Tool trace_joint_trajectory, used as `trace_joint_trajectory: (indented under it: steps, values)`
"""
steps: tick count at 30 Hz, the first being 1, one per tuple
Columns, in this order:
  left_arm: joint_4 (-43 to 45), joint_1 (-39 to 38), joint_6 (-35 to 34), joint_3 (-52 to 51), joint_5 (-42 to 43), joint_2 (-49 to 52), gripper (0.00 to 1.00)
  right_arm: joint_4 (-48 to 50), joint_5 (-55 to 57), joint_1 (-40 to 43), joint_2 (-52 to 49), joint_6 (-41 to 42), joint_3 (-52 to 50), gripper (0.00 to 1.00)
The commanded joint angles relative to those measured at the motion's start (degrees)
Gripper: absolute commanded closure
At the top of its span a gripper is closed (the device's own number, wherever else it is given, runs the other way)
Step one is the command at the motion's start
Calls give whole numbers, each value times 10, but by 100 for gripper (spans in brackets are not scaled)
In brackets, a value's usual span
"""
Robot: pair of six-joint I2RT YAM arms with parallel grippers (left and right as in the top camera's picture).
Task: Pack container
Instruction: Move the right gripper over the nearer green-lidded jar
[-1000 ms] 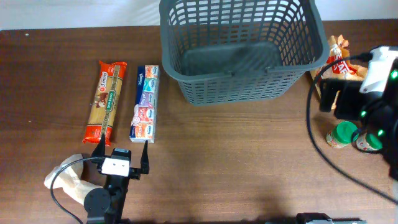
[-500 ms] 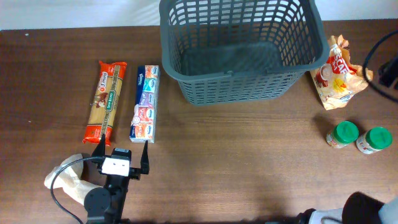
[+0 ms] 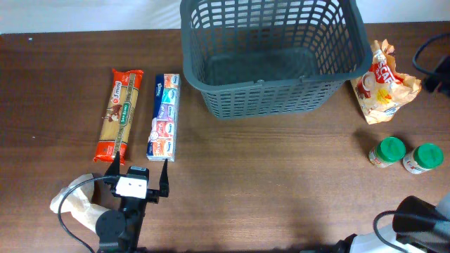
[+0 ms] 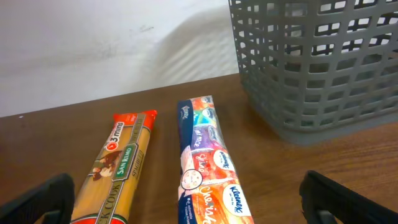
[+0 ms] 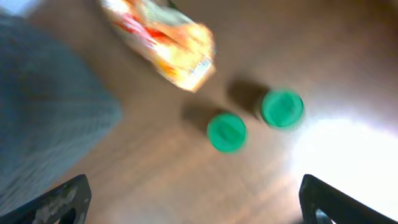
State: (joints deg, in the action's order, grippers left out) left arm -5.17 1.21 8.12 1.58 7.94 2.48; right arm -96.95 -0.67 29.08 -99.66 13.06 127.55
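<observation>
the dark grey basket (image 3: 267, 98) stands upright at the far middle of the desk (image 3: 281, 183), its floor bare. to its left lie a long packet of pasta (image 3: 118, 114) and a pack of tissues (image 3: 164, 117), side by side and just apart, both running lengthwise toward the near edge. the left claw (image 3: 138, 170) sits at the near ends of these two, spread wide and grasping nothing; its wrist view looks along both packs toward the basket wall. right of the basket a crinkled snack bag (image 3: 383, 81) lies just beside its wall. nearer the front, a green-lidded jar (image 3: 387, 151) and a second jar (image 3: 422, 157) stand upright next to each other. the right claw (image 5: 199, 208) looks down on the jars and the snack bag; its picture is blurred, but the fingers seem wide apart with nothing between them. a pale crumpled thing (image 3: 74, 200), maybe paper, lies by the left arm.
</observation>
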Motion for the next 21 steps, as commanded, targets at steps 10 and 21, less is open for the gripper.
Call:
trace_joint_trajectory:
  steps: [10,21]
  values:
    - [0,3,1,-5,-2,2,1,77,80,8,-9,210,-228,1]
    - [0,3,1,-5,-2,2,1,127,18,26,-9,293,-322,1]
